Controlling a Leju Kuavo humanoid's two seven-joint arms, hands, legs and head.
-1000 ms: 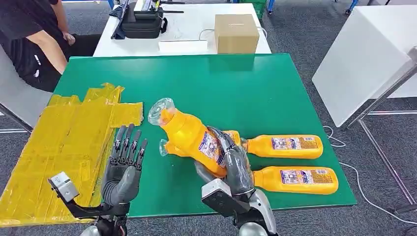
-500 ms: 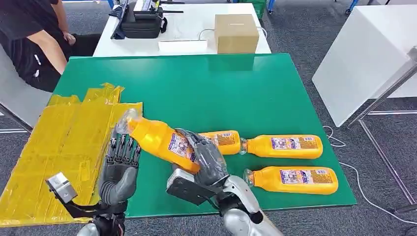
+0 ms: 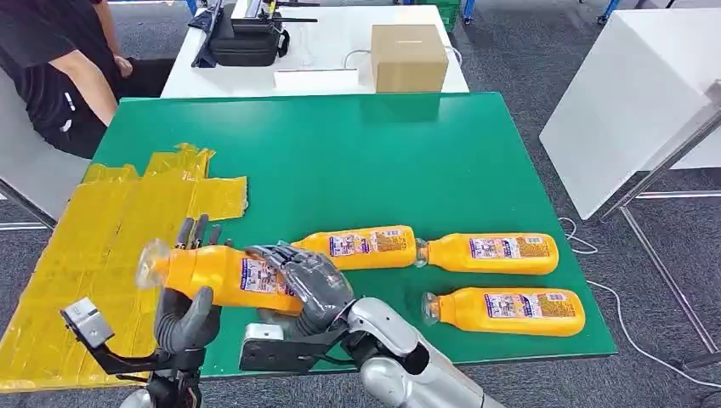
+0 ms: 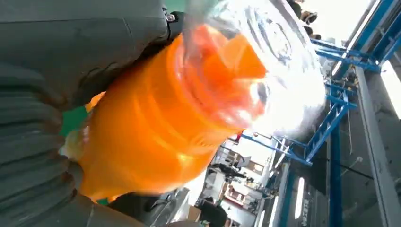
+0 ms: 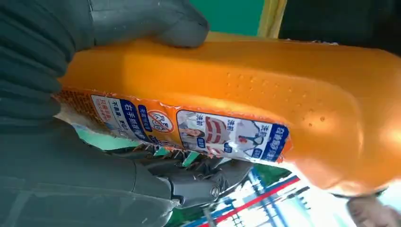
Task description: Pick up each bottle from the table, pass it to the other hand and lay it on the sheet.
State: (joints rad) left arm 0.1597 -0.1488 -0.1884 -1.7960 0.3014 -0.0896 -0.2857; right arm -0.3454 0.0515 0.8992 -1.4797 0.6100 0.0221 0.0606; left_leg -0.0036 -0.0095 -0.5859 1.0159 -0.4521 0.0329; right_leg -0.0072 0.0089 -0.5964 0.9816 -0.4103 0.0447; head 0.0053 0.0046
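We see the green table (image 3: 408,161) evenly and brightly lit from above, with soft, short shadows. In the left wrist view the clear cap (image 4: 265,61) is blurred and overexposed (white glare behind it).

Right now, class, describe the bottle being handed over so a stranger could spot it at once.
Start at the green table and go to its near edge beside the yellow sheet. There the right hand holds an orange bottle against the left hand. Unlike the three bottles lying flat, it is off the table.

the orange bottle's (image 5: 265,90) label (image 5: 189,130) bears chinese print, partly readable up close.
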